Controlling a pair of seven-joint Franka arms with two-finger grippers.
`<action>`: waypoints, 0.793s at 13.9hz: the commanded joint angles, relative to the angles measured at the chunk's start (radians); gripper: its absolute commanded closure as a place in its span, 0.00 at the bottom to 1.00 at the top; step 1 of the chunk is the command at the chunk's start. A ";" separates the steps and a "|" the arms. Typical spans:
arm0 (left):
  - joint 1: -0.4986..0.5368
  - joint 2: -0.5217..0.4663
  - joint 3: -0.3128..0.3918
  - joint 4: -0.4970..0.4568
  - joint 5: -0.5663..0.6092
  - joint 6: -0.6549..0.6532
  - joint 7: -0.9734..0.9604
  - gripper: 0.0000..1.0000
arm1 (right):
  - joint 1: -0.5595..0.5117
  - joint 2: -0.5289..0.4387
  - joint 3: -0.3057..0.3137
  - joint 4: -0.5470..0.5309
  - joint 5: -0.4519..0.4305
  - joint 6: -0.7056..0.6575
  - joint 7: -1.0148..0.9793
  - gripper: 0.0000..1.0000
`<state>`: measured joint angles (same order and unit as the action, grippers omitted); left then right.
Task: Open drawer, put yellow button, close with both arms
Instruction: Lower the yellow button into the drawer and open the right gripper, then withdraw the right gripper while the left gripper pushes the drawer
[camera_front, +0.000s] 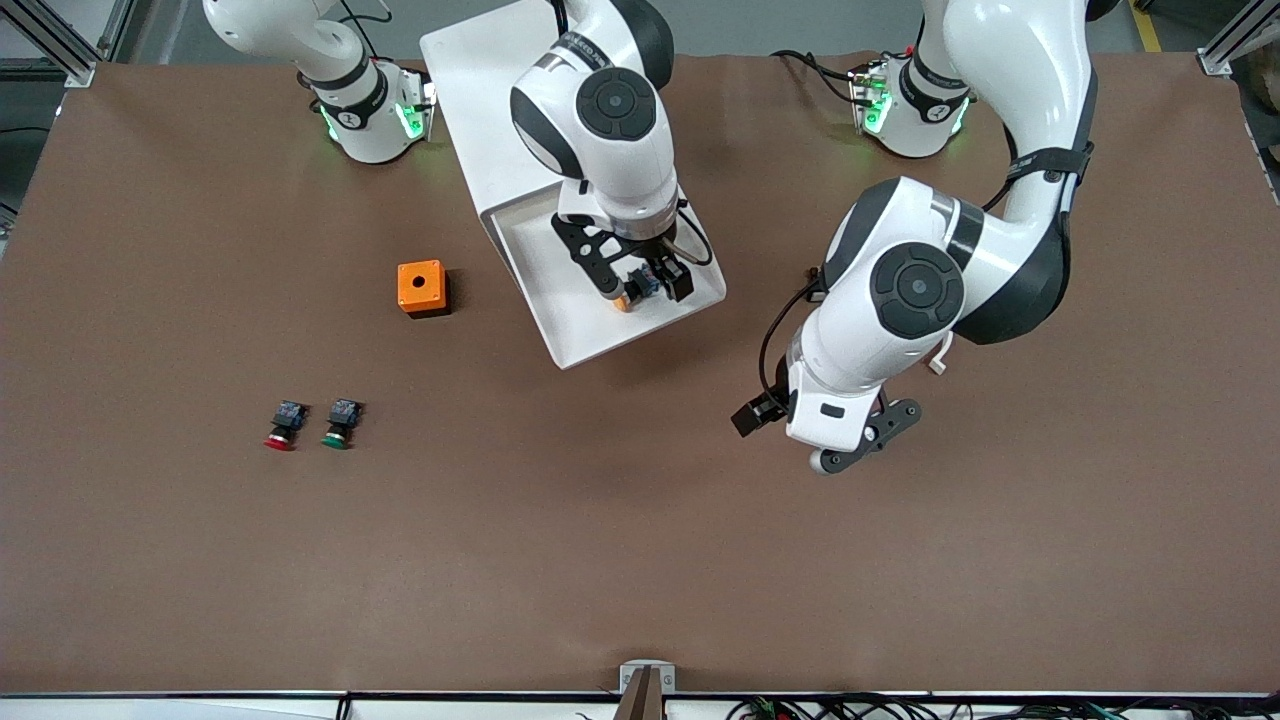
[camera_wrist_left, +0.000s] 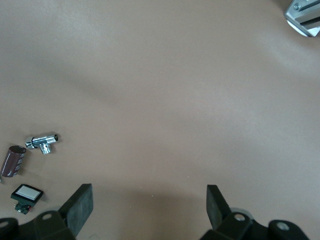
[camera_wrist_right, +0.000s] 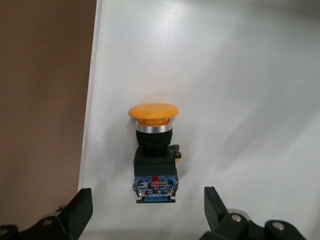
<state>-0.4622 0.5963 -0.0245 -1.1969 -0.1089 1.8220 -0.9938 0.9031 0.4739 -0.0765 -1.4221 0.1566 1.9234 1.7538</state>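
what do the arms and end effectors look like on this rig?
Both arms are glossy white with black joint bands, round dark grey joint caps and green-lit bases. The left arm carries a black strap and black cable; the right arm has grey lettering. Left end effector and right end effector: black, two flat fingers.

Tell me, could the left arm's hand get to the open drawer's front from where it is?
Probably yes. The left hand hangs open over bare table, nothing between it and the drawer, though the right hand is above the yellow button there.
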 joint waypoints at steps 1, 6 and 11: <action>-0.012 -0.018 -0.005 -0.036 0.009 0.006 0.007 0.00 | -0.041 0.008 0.009 0.101 -0.012 -0.110 -0.025 0.00; -0.038 -0.015 -0.012 -0.076 0.009 0.006 0.012 0.00 | -0.121 -0.024 0.008 0.172 -0.008 -0.273 -0.276 0.00; -0.101 -0.012 -0.011 -0.095 0.021 0.006 0.012 0.00 | -0.262 -0.073 0.006 0.172 -0.009 -0.357 -0.570 0.00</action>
<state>-0.5420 0.5973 -0.0382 -1.2727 -0.1089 1.8220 -0.9938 0.7019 0.4308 -0.0846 -1.2487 0.1552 1.6025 1.2928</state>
